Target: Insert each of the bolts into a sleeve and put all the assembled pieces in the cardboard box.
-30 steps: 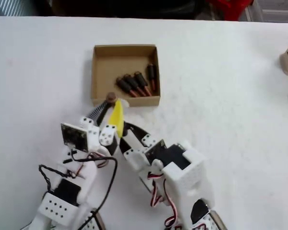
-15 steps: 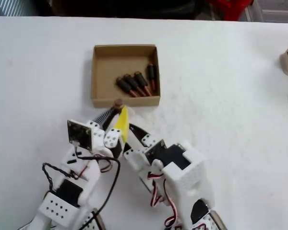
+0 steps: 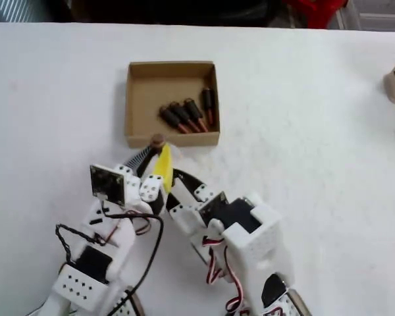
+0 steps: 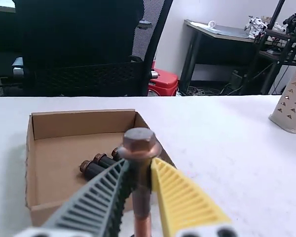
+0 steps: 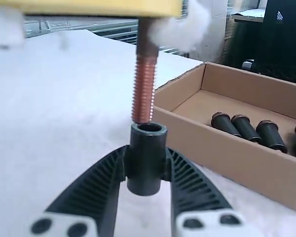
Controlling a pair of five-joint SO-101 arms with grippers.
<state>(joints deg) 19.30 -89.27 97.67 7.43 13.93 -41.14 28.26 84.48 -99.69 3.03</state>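
One bolt, copper-coloured and upright, is being clamped just under its head by the left gripper. One sleeve, black and upright, is being clasped by the right gripper, and the bolt's threaded tip is being held at its mouth. One cardboard box is being kept at 12 o'clock of both grippers on the white table. Four assembled pieces are being stored toward its 4 o'clock corner.

Saw a big white table with a smooth, flat top. Saw a black chair with a net back just past its far edge. Spotted something red low down beside the chair. Found a dark desk with thin black legs farther back, in front of a pale wall. Noticed a tan thing full of little holes standing on the table.
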